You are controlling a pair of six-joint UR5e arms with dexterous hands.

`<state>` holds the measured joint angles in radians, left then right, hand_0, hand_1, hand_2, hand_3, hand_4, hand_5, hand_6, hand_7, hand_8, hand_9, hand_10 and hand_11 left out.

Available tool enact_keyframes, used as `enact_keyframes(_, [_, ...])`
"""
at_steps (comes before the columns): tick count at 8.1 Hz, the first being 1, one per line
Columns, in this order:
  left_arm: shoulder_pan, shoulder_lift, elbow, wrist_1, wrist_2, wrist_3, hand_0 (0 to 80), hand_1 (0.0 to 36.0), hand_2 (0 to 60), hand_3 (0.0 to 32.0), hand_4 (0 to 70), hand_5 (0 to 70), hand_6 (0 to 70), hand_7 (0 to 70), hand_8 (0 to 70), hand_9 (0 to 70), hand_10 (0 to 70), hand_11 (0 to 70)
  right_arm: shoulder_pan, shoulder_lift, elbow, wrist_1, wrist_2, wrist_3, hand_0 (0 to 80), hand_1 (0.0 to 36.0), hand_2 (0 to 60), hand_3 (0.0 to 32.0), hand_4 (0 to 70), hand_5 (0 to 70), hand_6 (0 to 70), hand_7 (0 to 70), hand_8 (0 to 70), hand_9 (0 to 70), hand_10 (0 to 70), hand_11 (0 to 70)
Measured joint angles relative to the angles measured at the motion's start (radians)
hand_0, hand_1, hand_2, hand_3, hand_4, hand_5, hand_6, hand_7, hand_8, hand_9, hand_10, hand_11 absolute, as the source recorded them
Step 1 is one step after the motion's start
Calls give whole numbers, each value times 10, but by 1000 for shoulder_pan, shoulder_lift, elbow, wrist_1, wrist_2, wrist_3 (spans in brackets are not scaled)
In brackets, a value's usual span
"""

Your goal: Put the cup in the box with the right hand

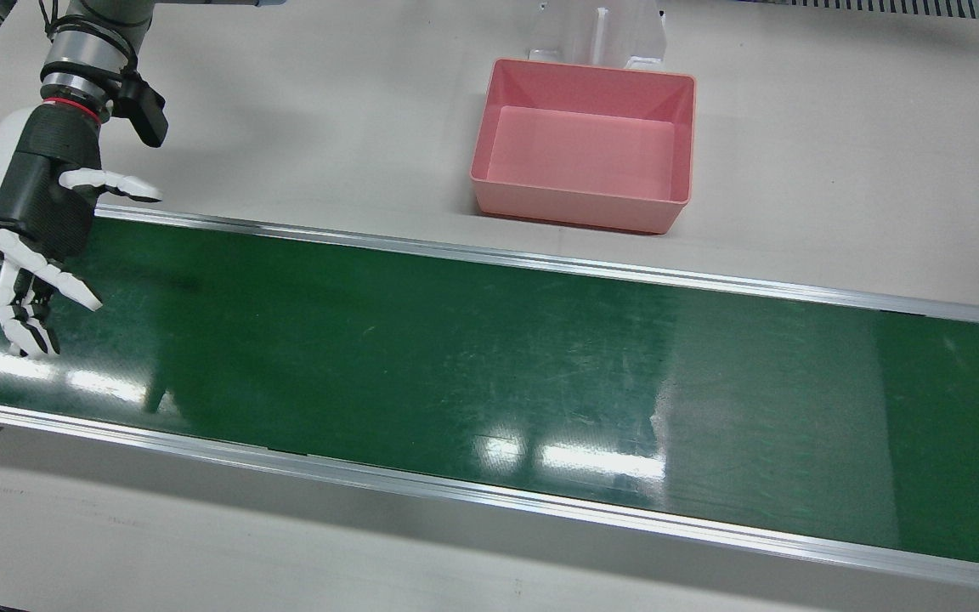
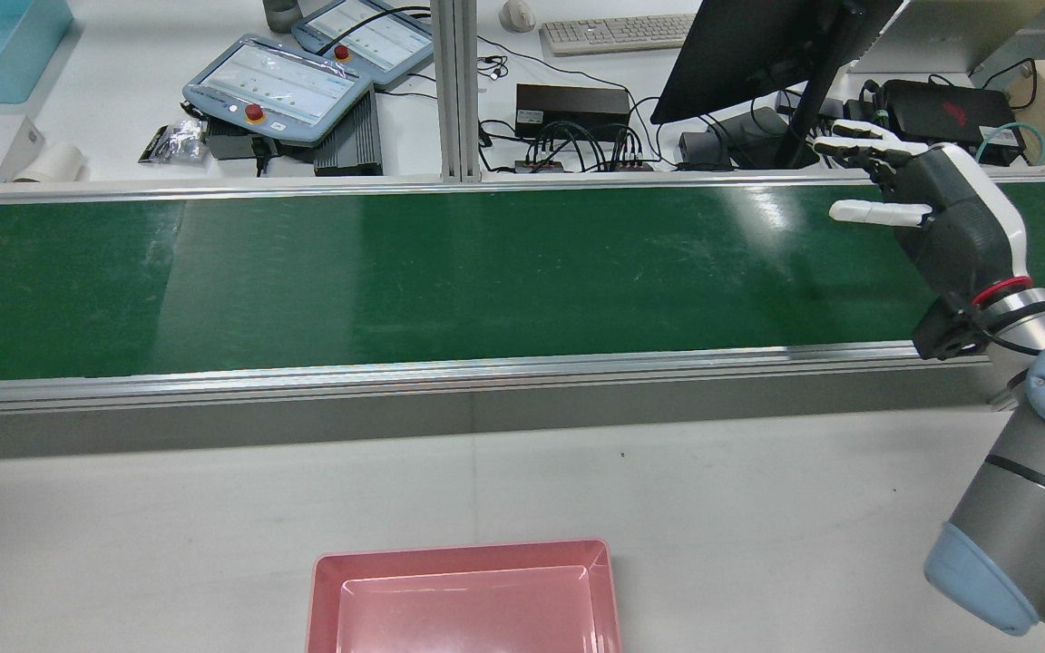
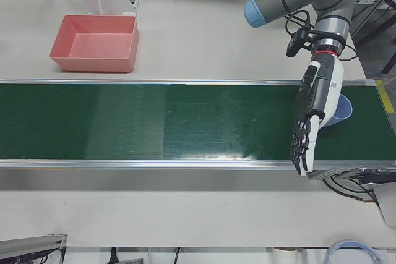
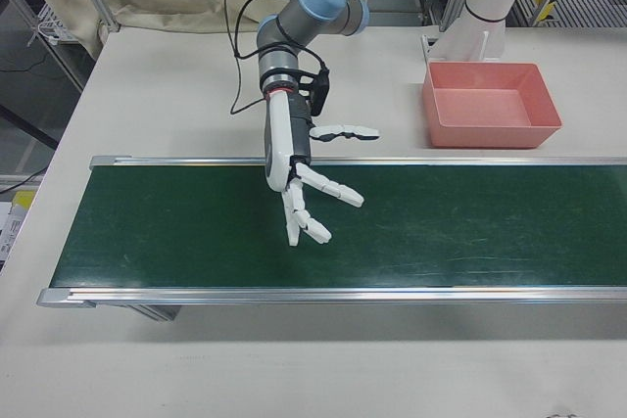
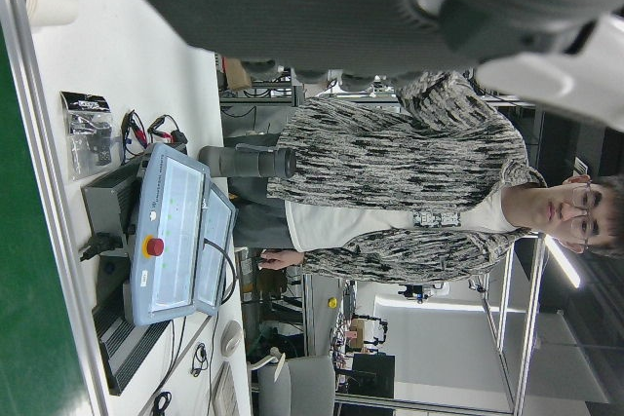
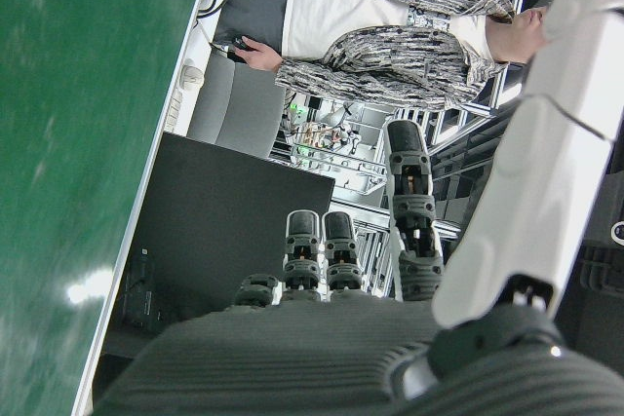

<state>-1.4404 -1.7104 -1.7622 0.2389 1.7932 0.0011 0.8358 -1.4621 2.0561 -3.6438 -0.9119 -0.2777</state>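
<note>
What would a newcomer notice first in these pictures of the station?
A long green conveyor belt runs across the white table, and the black-and-white right hand hovers open above one end of it. An empty pink plastic box sits on the table beside the belt. Near the belt's other end, a light blue cup shows partly behind the open left hand.

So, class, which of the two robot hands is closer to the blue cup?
The left hand: the blue cup sits on the green belt just behind it. The right hand has no cup nearby.
</note>
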Motion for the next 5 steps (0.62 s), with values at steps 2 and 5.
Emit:
enact_keyframes(2, [0, 0, 0, 0, 0, -1, 0, 0, 0, 0, 0, 0, 0, 0, 0, 0, 0, 0, -38, 37, -24, -10, 44, 8, 512, 119, 30, 0, 224, 55, 62, 219, 101, 189, 50, 87])
enact_keyframes(5, [0, 0, 1, -1, 0, 0, 0, 0, 0, 0, 0, 0, 0, 0, 0, 0, 0, 0, -38, -22, -79, 166, 51, 28, 491, 101, 30, 0, 132, 55, 57, 185, 99, 181, 66, 111])
